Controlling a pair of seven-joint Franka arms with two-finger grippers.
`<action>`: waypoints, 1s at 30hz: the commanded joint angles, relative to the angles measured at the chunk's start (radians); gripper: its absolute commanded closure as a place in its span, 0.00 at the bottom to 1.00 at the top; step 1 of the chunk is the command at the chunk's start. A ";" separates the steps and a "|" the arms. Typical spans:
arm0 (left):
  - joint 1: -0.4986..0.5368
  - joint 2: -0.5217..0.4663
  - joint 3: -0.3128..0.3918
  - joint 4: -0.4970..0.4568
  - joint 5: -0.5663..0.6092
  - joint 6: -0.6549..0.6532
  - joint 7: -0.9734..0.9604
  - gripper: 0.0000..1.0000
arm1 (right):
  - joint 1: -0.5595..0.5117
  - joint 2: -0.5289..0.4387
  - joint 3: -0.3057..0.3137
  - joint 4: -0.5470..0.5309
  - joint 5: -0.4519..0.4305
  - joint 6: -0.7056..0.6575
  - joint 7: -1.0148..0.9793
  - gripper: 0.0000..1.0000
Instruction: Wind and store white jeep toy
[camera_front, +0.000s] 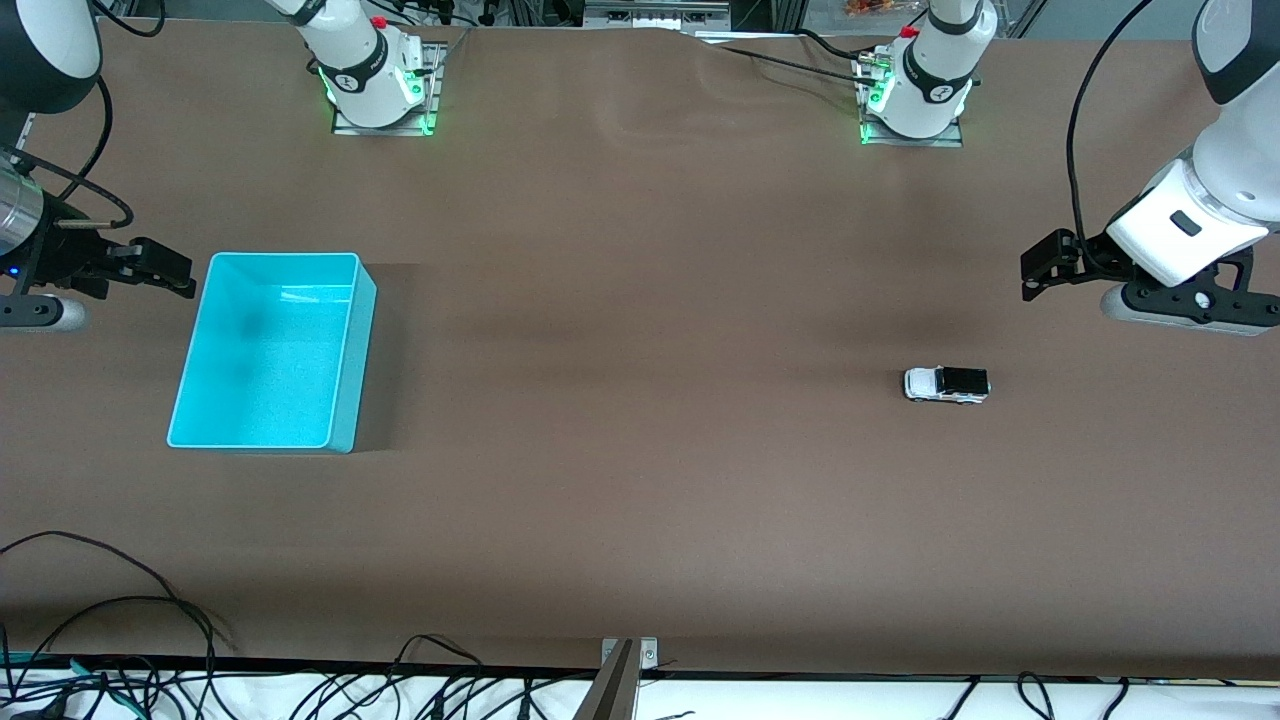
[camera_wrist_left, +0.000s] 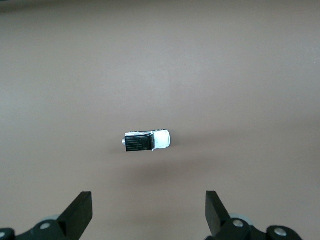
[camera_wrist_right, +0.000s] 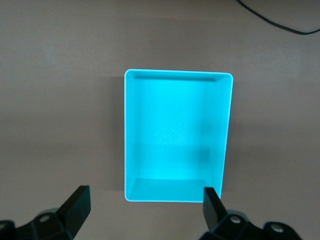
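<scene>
The white jeep toy (camera_front: 946, 384), tiny, with a black roof panel, stands alone on the brown table toward the left arm's end; the left wrist view shows it too (camera_wrist_left: 147, 141). My left gripper (camera_front: 1032, 270) hovers up in the air beside it, open, with nothing between its fingers (camera_wrist_left: 149, 210). The cyan bin (camera_front: 355, 370) sits toward the right arm's end, with nothing inside it. My right gripper (camera_front: 182, 274) hangs open just outside the bin's end wall, and the whole bin shows in the middle of the right wrist view.
The two arm bases (camera_front: 380, 90) (camera_front: 915, 95) stand along the table's edge farthest from the front camera. Loose black cables (camera_front: 120, 610) lie at the nearest edge by the right arm's end. A metal bracket (camera_front: 628, 655) sits mid-edge there.
</scene>
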 joint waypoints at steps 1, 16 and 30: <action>-0.004 0.020 0.006 0.035 -0.018 -0.016 0.021 0.00 | -0.003 -0.010 0.002 -0.009 0.018 0.008 -0.015 0.00; -0.004 0.019 0.006 0.036 -0.022 -0.016 0.021 0.00 | -0.003 -0.010 0.002 -0.009 0.018 0.008 -0.018 0.00; -0.001 0.020 0.006 0.036 -0.033 -0.016 0.020 0.00 | -0.002 -0.010 0.002 -0.009 0.018 0.010 -0.018 0.00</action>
